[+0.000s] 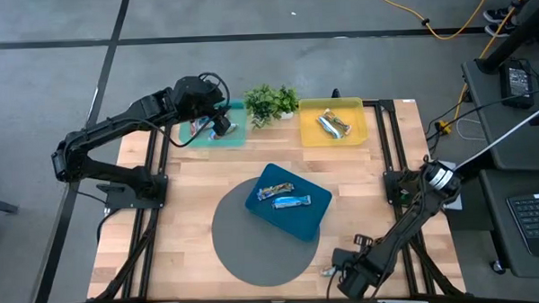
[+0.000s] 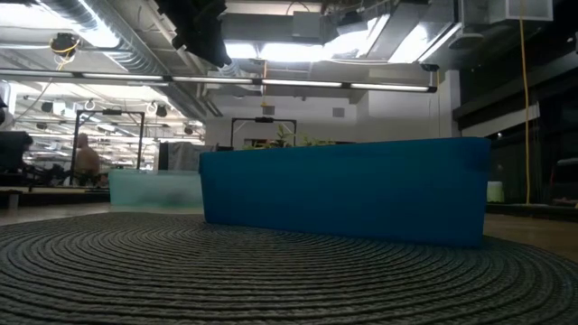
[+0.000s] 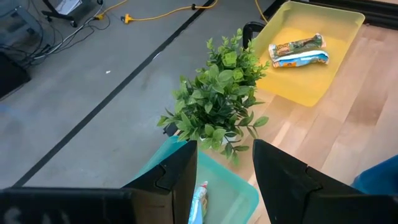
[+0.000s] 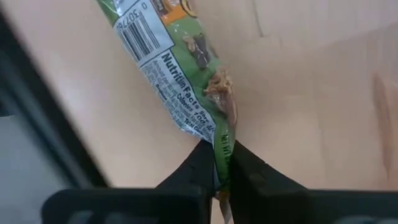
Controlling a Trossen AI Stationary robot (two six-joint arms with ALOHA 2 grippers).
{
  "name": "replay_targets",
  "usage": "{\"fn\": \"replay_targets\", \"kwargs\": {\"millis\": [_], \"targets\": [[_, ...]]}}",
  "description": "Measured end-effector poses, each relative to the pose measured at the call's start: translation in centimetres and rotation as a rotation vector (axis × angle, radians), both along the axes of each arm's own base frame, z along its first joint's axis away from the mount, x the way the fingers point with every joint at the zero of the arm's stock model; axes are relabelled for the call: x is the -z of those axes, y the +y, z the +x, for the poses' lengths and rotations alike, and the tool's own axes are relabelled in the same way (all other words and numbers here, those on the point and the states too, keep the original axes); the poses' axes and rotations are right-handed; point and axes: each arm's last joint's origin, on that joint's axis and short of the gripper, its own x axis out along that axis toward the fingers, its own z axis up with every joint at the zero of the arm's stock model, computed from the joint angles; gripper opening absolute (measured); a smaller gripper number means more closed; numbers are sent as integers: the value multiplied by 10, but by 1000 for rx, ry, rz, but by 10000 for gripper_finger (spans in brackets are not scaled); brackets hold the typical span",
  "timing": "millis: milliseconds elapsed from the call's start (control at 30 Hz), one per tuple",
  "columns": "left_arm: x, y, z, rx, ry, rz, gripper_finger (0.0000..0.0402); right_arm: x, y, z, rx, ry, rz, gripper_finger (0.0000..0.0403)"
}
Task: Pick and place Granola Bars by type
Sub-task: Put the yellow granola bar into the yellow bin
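A green-orange granola bar (image 4: 180,74) is in my right gripper (image 4: 222,155), at the table's near right edge (image 1: 346,273). My left gripper (image 3: 224,149) is open above the teal tray (image 1: 217,128) at the far left, touching nothing. A red-printed bar (image 3: 199,202) lies in that tray below the fingers. The yellow tray (image 1: 333,120) holds a green-orange bar (image 3: 297,50). A blue-printed bar and a multicoloured one lie in the blue tray (image 1: 315,215) on the round grey mat (image 1: 246,242). My right gripper pinches the green-orange bar by the crimped end of its wrapper (image 4: 222,140), between the two fingertips. The fingers lie along the bar, which stretches away from them over the wood. Whether it rests on the table or is lifted I cannot tell.
A small green plant (image 1: 270,102) stands between the teal and yellow trays, just ahead of my left fingers (image 3: 217,106). Black frame rails run along the table's left and right sides (image 1: 391,165). In the low view the blue tray's wall (image 2: 343,190) fills the middle.
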Motion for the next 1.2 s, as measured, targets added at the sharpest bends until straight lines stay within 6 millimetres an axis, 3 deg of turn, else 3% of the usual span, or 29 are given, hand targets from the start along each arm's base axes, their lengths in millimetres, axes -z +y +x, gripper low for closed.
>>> {"fn": "replay_targets", "kwargs": {"millis": [200,433,767,1033,1200], "targets": [[0,0,0,4,5,5,148,-30,-2,-1,5,-41,48,45],[0,0,0,5,5,5,148,-91,-29,-12,70,-109,38,21],[0,0,0,24,25,25,148,-162,-113,-31,272,-241,-123,20],[-1,0,1,39,25,36,148,-193,-194,-51,518,-309,-315,19],[-1,0,1,30,5,24,148,-207,-230,-57,549,-428,-467,18]]}}
